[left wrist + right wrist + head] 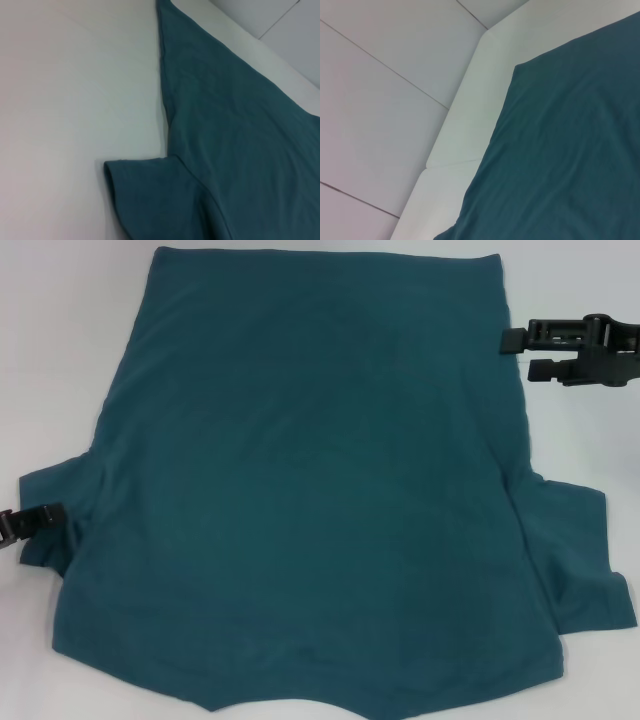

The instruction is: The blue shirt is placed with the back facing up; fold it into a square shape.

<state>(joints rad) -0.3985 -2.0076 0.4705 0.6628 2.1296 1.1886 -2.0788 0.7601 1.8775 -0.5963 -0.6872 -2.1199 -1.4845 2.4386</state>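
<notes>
The left end effector (45,517) is reaching in low from the near left edge of the head view, with only its dark tip showing. The right end effector (518,353) is hanging at the far right, pointing inward, its two black fingers (512,339) standing wide apart.
</notes>
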